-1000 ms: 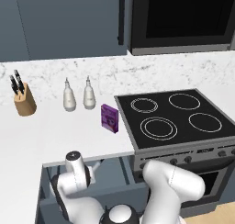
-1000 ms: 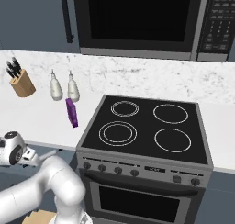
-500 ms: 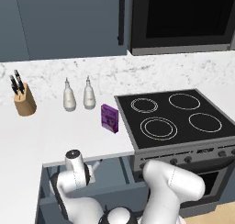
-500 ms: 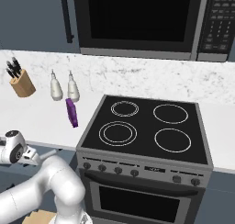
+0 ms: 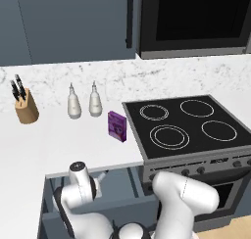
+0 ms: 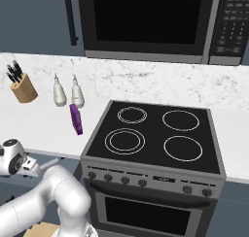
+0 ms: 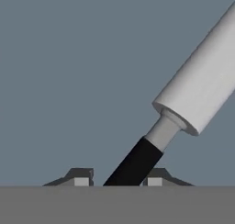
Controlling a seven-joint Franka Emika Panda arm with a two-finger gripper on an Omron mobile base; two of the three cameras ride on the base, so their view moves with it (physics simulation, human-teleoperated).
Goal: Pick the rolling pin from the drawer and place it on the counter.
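**Arm down in the open drawer, fingertips astride the rolling pin's handle**

The counter (image 5: 49, 140) runs broad and white under the marbled backsplash, left of the black stovetop (image 5: 188, 125). Below its front edge the drawer (image 5: 117, 201) stands pulled out, its blue-grey inside open to the left base view. The white arm bends down from the lower right of that view into the drawer, and its wrist joint sits just under the counter's lip.

On the counter a wooden knife block (image 5: 25, 105) stands far left, two white bottles (image 5: 82, 101) stand side by side near the backsplash, and a small purple box (image 5: 117, 126) stands just beside the stovetop's left edge. The right base view shows the same purple box (image 6: 76, 119) near the counter's front.

In the hand view the rolling pin (image 7: 204, 85) lies on the drawer's grey floor, slanting from upper right down to the bottom middle. Its black handle passes between the two tips of the gripper (image 7: 118, 178), one tip on each side. The tips stand apart with the handle between them; whether they press on it cannot be told.
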